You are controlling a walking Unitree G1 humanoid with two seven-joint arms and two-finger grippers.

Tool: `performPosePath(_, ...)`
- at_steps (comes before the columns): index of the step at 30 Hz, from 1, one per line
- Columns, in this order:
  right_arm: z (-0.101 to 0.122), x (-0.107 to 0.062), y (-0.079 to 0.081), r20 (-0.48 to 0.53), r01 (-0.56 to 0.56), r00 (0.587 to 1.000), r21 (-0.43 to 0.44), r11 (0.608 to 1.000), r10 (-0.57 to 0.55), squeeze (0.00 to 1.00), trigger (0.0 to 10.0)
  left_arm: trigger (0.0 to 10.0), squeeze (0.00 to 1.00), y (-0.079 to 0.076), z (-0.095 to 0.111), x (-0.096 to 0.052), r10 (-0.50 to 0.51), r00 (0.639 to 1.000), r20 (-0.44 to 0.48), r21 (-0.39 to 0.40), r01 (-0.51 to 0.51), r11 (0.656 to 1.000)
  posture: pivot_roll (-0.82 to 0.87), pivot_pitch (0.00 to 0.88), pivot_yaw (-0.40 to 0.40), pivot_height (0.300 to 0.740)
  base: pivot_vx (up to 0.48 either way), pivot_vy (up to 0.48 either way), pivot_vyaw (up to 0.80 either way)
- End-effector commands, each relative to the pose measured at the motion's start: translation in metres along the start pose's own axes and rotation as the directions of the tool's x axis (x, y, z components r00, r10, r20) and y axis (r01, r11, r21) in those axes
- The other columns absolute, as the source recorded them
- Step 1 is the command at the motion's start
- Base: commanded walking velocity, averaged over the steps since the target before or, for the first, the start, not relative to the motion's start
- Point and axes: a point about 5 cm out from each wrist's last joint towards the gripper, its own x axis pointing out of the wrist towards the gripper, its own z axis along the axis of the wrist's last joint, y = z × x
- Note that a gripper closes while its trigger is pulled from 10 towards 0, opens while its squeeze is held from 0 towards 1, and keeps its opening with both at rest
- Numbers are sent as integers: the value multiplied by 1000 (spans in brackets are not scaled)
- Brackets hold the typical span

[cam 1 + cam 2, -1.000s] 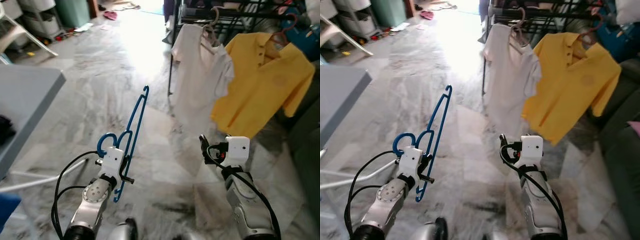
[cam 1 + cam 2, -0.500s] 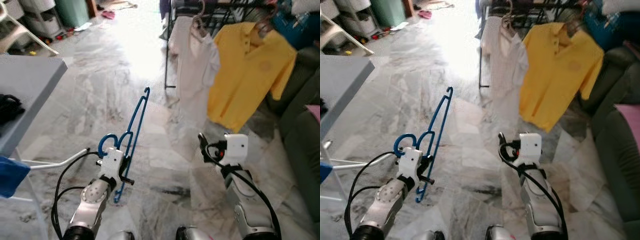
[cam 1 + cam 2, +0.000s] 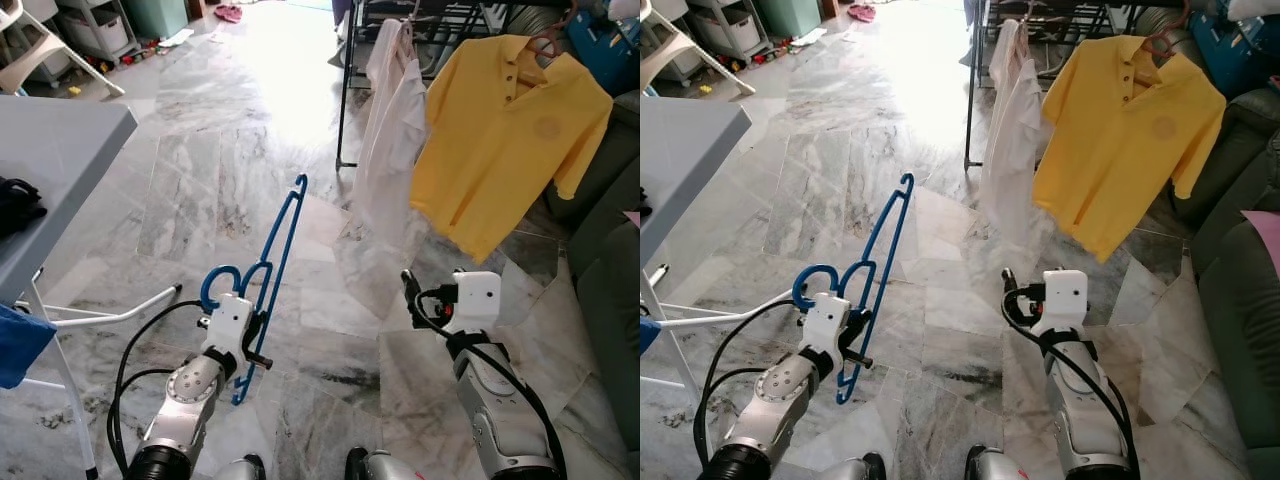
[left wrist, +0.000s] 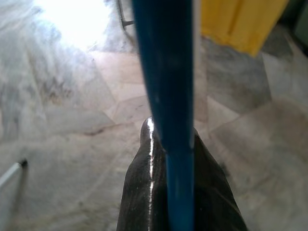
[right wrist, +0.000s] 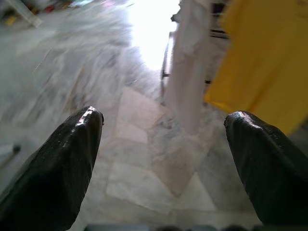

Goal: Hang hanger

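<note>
**Left eye view: blue hanger carried over marble floor**

A grey desk [image 3: 60, 160] edges the grey-veined marble floor [image 3: 220, 170]. The left hand [image 3: 252, 340] clenches a thin blue hanger [image 3: 272, 262], hook up, tilted forward. The right hand [image 5: 161, 159] hangs released. Beyond, a rack [image 3: 440, 20] holds a white shirt [image 3: 390, 130] and yellow shirt [image 3: 500, 130].

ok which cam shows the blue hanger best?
Left eye view: the whole hanger shows, hook to tip, held in the left gripper. Right eye view matches it. Left wrist view gives a blurred blue bar against a finger.
</note>
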Motion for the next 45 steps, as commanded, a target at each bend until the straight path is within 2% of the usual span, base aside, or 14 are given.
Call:
performPosePath(1, 1, -6, 1, -18, -102, 995, -103, 989, 101, 0, 10000, 10000, 0, 4, -3, -2, -34, 999, -27, 86, 37, 996, -166, 187, -2, 740, 0, 0, 0)
performPosePath(5, 11, -12, -19, -49, -212, 977, -246, 946, 206, 0, 10000, 10000, 0, 15, -1, 0, -69, 995, -68, 194, 81, 978, -168, 191, -1, 740, 0, 0, 0)
performPosePath(6, 17, -13, -27, -68, -260, 966, -320, 911, 251, 0, 10000, 10000, 0, 17, 2, 4, -87, 992, -88, 241, 106, 965, -170, 202, 7, 740, 0, 0, 0)
performPosePath(9, 22, -14, -31, -83, -296, 955, -365, 883, 286, 0, 10000, 10000, 0, 18, 5, 6, -99, 990, -103, 277, 124, 953, -170, 202, 7, 740, 0, 0, 0)
performPosePath(11, 35, -16, -35, -127, -397, 916, -443, 804, 382, 0, 10000, 10000, 0, 20, 14, 14, -139, 982, -128, 407, 180, 895, -174, 209, 16, 740, 0, 0, 0)
performPosePath(12, 35, -16, -35, -127, -397, 916, -443, 804, 382, 0, 10000, 10000, 0, 20, 14, 14, -139, 982, -128, 407, 180, 895, -174, 209, 16, 740, 0, 0, 0)
performPosePath(13, 41, -17, -34, -158, -456, 886, -466, 758, 436, 0, 10000, 10000, 0, 17, 18, 19, -169, 974, -152, 477, 222, 850, -174, 209, 16, 740, 0, 0, 0)
performPosePath(15, 45, -18, -32, -176, -490, 867, -468, 735, 466, 0, 10000, 10000, 0, 15, 22, 22, -186, 970, -159, 526, 242, 816, -173, 221, 32, 740, 0, 0, 0)
performPosePath(23, 68, -19, -12, -308, -708, 690, -471, 526, 655, 0, 10000, 10000, 0, -13, 44, 41, -326, 929, -173, 709, 347, 614, -187, 228, 53, 740, 0, 0, 0)
performPosePath(32, 67, -10, -16, -386, -735, 667, -485, 474, 638, 0, 10000, 10000, 0, -24, 47, 45, -357, 921, -156, 726, 352, 591, -193, 228, 52, 740, 0, 0, 0)
performPosePath(38, 51, -10, -10, -514, -818, 566, -446, 362, 645, 0, 10000, 10000, 0, -29, 47, 45, -385, 911, -147, 736, 361, 573, -186, 232, 52, 740, 0, 0, 0)
performPosePath(43, 49, -2, -10, -541, -818, 563, -473, 327, 625, 0, 10000, 10000, 0, -30, 47, 45, -393, 907, -148, 740, 365, 565, -186, 236, 57, 740, 0, 0, 0)
performPosePath(44, 48, 2, -11, -558, -815, 565, -493, 305, 608, 0, 9294, 10000, 0, -31, 47, 45, -399, 905, -146, 742, 367, 561, -187, 238, 59, 740, 0, 0, 0)
performPosePath(45, 49, 5, -10, -561, -811, 568, -504, 296, 602, 0, 6627, 10000, 0, -32, 48, 45, -405, 903, -145, 743, 370, 559, -187, 238, 59, 740, 0, 0, 0)
